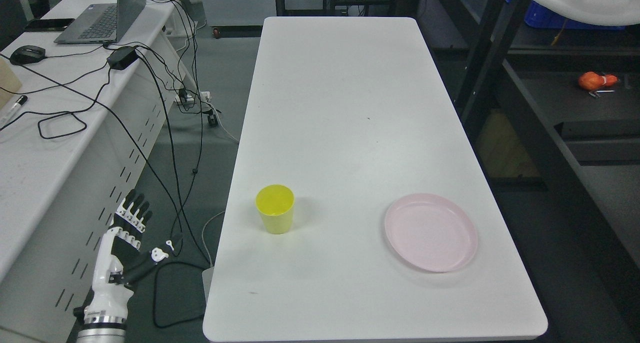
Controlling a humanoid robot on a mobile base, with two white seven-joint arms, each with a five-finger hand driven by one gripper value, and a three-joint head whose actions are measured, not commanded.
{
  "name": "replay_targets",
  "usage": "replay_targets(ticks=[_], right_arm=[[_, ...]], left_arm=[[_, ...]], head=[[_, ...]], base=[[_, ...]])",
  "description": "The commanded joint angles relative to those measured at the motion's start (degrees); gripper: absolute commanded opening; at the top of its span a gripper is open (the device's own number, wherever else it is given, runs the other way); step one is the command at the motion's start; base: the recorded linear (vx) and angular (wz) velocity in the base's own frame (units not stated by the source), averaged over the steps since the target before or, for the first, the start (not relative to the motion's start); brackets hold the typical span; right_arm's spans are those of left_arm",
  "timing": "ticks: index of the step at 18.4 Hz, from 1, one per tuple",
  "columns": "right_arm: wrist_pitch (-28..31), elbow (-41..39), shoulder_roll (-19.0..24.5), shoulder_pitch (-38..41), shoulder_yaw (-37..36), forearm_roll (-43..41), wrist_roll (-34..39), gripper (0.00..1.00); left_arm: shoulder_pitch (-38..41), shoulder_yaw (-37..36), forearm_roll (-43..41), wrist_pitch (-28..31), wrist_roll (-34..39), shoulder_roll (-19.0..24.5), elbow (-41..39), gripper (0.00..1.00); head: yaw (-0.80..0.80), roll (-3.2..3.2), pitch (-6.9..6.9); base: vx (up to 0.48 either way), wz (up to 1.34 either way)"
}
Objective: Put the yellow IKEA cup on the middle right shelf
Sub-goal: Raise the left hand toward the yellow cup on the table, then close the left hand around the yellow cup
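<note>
Left hand: the white-and-black robot hand (129, 238) hangs low beside the desk's near left corner, fingers spread, holding nothing.
Desk: a long white rounded-corner desk (345, 108) runs away from me.
Cup: the yellow plastic cup (275, 209) stands upright near the desk's left edge, toward the near end, well apart from the hand.
Plate: a pale pink round plastic plate (431, 232) lies to the cup's right, apart from it.
Shelf: a dark metal shelf rack (565, 128) stands along the desk's right side.
Far left: a grey laptop (102, 18) on a second white desk (45, 153), with black cables.
</note>
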Motion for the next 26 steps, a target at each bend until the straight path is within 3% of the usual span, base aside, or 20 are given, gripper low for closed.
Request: replay_targets(ticks=[1,7,10,17,22,26], right_arm=[[0.0,0.0,-1.0,0.8,1.0,-1.4,0.0,0.99],[0.0,0.0,-1.0,0.8,1.0,-1.4,0.0,0.99],[0.0,0.0,-1.0,0.8,1.0,-1.4,0.0,0.99],[0.0,0.0,-1.0,0.8,1.0,-1.4,0.0,0.99],[0.0,0.0,-1.0,0.8,1.0,-1.4,0.0,1.00],[0.0,0.0,-1.0,0.8,1.0,-1.4,0.0,0.99]], left_arm=[[-0.9,0.3,0.0,0.5,-0.1,-0.2,0.1,0.99],[-4.3,-0.2,0.5,0.8,-0.3,-0.9,2.4,0.99],[-8.9,0.2,3.5,4.7,-0.2,-1.3,7.4,0.99],[-18.5,-2.0,11.2,7.5,-0.5,-1.3,15.7,0.98],[-19.4,-11.0,11.1,7.4,-5.8,-1.3,17.1,0.98],[-19.5,-16.6,7.1,7.3,-6.0,-1.3,17.4,0.98]], head=[[0.00,0.00,0.00],[0.00,0.00,0.00],[0.00,0.00,0.00],[0.00,0.00,0.00],[0.00,0.00,0.00],[0.00,0.00,0.00]], base=[[0.073,-0.01],[0.029,-0.01],[0.000,0.00],[-0.003,0.00],[0.000,0.00],[-0.006,0.02]])
